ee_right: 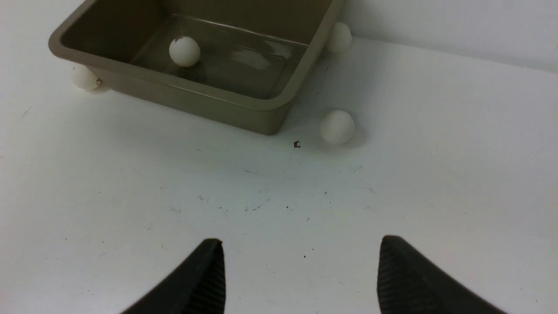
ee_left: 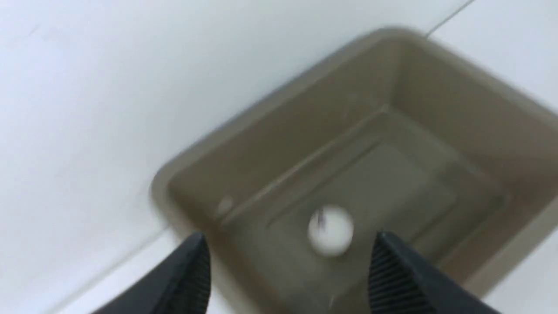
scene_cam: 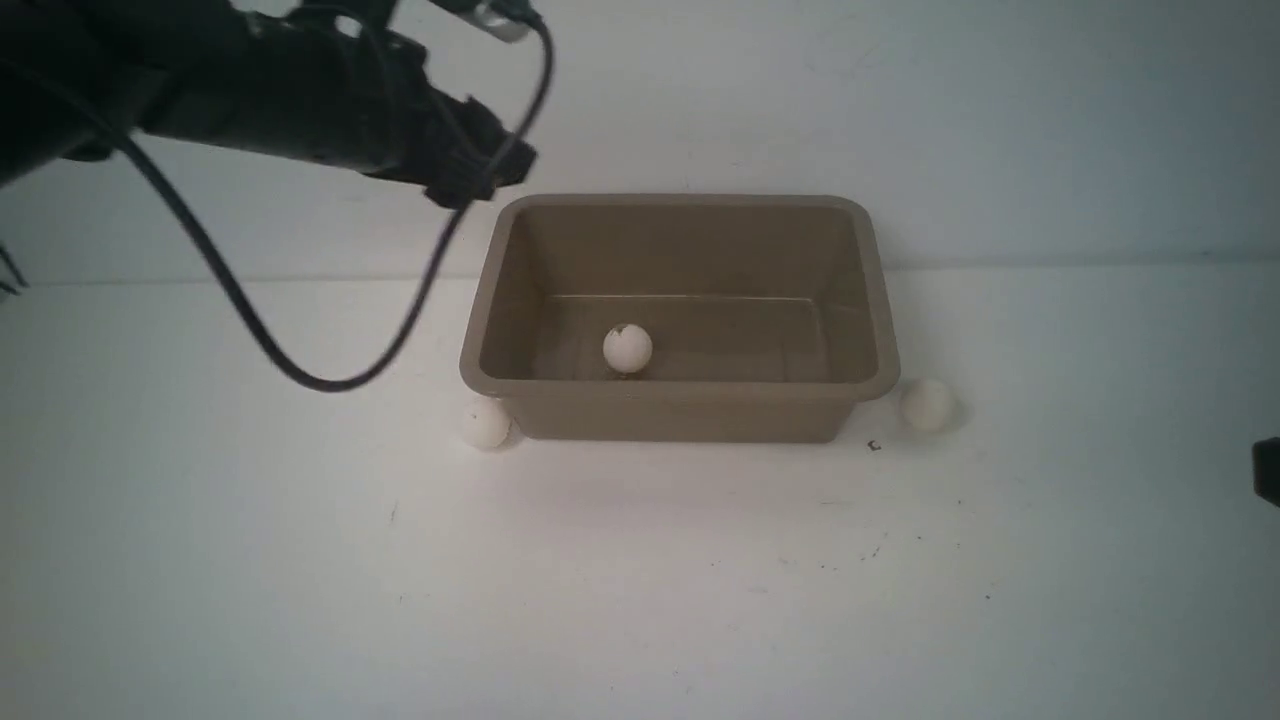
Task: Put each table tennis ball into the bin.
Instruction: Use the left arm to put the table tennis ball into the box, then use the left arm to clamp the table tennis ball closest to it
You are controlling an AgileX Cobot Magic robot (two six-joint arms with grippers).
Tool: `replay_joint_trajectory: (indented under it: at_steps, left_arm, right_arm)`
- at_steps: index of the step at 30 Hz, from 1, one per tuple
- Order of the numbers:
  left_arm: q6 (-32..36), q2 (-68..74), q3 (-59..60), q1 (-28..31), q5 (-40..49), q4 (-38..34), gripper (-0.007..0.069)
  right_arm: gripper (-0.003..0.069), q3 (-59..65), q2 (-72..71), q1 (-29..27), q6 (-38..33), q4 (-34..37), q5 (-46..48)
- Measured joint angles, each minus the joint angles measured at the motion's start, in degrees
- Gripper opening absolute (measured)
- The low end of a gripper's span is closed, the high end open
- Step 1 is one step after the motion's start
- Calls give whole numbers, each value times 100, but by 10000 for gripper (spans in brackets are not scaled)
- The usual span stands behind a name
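Counting one small white matte ball (scene_cam: 627, 348) inside the taupe rectangular plastic bin (scene_cam: 680, 412), three more balls (ee_right: 86, 77) (ee_right: 337, 127) (ee_right: 338, 37) outside; left gripper (ee_left: 290, 244) and right gripper (ee_right: 301, 248) gape empty.

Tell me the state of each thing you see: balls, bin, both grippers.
bin: upright, open-topped
ball in the bin: loose on its floor
ball at the bin's left front corner: on the table, not yet binned
ball right of the bin: on the table
ball behind the bin's far right corner: on the table
left gripper: open, empty
right gripper: open, empty
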Motion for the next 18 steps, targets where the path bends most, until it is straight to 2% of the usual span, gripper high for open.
replay_joint_trajectory:
  at_steps: [3, 6, 13, 18]
  left_arm:
    - [-26, -14, 0, 457, 722, 539, 428]
    - [231, 42, 0, 752, 1240, 870, 426]
    - [1566, 486, 0, 1057, 2202, 690, 426]
    - [2148, 963, 0, 1071, 2461, 481, 426]
  right_arm:
    - [429, 0, 0, 0, 0, 0, 0]
    - [429, 0, 0, 0, 0, 0, 0]
    - [429, 0, 0, 0, -36, 44, -64]
    - [429, 0, 0, 0, -123, 109, -69]
